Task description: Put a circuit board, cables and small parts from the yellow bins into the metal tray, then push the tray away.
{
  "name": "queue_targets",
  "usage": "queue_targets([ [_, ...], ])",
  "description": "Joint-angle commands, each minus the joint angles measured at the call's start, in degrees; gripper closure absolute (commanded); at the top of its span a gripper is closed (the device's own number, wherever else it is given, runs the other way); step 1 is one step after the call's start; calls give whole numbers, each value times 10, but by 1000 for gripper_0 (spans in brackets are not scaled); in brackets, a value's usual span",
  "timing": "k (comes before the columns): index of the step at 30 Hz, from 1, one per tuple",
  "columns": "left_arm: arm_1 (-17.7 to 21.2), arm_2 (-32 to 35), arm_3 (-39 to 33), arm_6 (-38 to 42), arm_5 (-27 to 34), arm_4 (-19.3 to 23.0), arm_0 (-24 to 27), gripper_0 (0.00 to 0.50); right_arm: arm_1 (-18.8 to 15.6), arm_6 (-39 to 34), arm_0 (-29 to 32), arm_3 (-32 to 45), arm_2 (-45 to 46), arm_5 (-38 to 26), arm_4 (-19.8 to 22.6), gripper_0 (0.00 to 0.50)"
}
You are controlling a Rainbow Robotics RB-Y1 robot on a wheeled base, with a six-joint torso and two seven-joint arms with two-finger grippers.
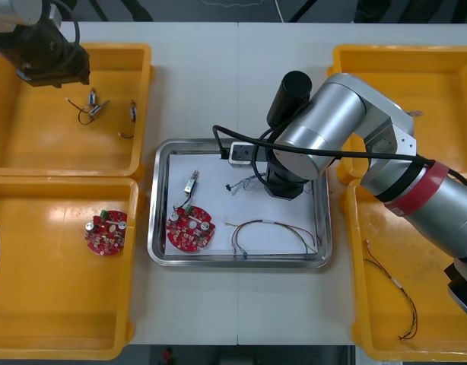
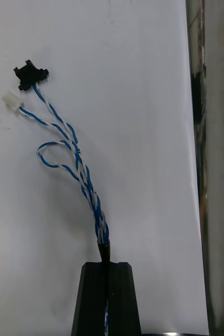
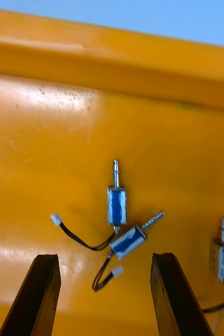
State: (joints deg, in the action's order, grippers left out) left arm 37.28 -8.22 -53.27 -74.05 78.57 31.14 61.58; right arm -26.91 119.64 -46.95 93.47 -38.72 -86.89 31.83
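The worktop [image 1: 218,68] carries the far yellow bin [image 1: 146,91], which lies beneath the left tool [image 3: 104,257]; that tool hangs with its fingers spread wide. The metal tray [image 1: 159,251] lies beneath the right tool [image 2: 107,278], and the circuit board [image 1: 189,230] inside it rests well off to that tool's side. The right tool is closed on the blue and white cable [image 2: 72,157], which runs out from its fingertips flat on the tray's white floor. Best to let go there and rise straight, so the twist does not snag. Two small metal parts [image 3: 117,202], touching each other, lie just ahead of the left tool between its fingers. Centre on one so the other is not dragged along.
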Motion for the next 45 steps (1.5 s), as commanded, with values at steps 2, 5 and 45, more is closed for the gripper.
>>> queue_targets([
  [2, -17, 15, 41, -21, -69, -21, 40, 0, 11, 20, -23, 0, -20, 15, -20, 241],
  [5, -28, 13, 66, -26, -109, -26, 40, 0, 11, 16, -24, 0, -18, 11, -20, 0],
  [45, -48, -92, 111, -65, -247, 14, -45, 500, -3, -87, 6, 232, 334, -231, -9, 0],
])
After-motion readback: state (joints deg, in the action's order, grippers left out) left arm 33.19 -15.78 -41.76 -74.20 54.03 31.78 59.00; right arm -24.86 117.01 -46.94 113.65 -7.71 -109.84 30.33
